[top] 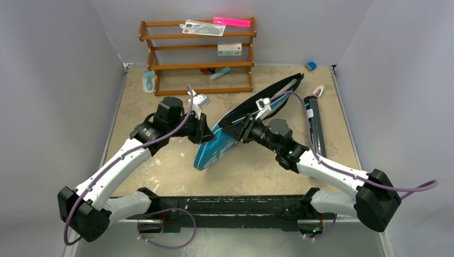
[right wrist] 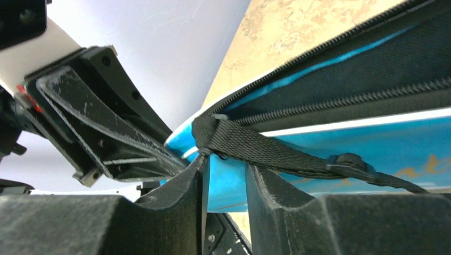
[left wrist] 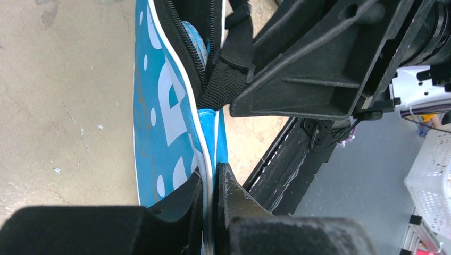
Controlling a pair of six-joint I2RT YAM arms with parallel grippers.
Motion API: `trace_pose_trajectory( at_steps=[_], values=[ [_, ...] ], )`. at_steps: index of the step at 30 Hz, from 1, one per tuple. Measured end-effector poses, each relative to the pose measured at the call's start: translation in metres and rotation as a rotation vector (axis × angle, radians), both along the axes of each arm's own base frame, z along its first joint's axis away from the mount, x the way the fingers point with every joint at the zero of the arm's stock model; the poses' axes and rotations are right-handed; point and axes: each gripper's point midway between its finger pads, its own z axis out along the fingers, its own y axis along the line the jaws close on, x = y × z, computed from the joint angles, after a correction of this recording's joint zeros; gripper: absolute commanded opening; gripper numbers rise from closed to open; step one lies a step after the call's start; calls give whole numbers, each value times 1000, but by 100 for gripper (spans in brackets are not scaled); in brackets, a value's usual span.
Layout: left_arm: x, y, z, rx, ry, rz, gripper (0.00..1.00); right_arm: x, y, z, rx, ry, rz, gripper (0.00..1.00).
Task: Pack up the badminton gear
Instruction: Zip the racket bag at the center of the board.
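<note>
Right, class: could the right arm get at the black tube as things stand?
Probably not yet: the black tube lies uncovered beside that arm, but the right pincer straddles the edge of the blue bag and must leave it first.

This is looking like a robotics lab test cell: plain pale-grey partition walls (top: 59,80) are enclosing a beige mottled tabletop (top: 166,166), two white-and-black robot arms (top: 115,171) are sitting bolted to a black metal rail (top: 230,205), thin purple cables (top: 188,104) are trailing along them

We see a smooth blue cloth bag (left wrist: 159,106) with a woven black strap (right wrist: 276,151). The rack (top: 176,67) looks wooden, the table (top: 160,166) mottled matt.
</note>
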Motion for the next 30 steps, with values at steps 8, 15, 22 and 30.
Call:
trace_pose_trajectory(
  at_steps=[8, 15, 22, 30],
  values=[
    [-7, -9, -3, 51, -57, -42, 0, 3, 4, 5, 12, 10, -1, 14],
    [-4, -8, -3, 67, -68, -32, 0, 3, 5, 5, 15, 18, 3, 0],
    [-3, -7, -1, 79, -67, -11, 0, 4, -3, 8, -31, -6, -25, 0],
    [0, -5, 9, 92, -96, 14, 0, 14, -25, 18, -173, -109, -108, 0]
  ],
)
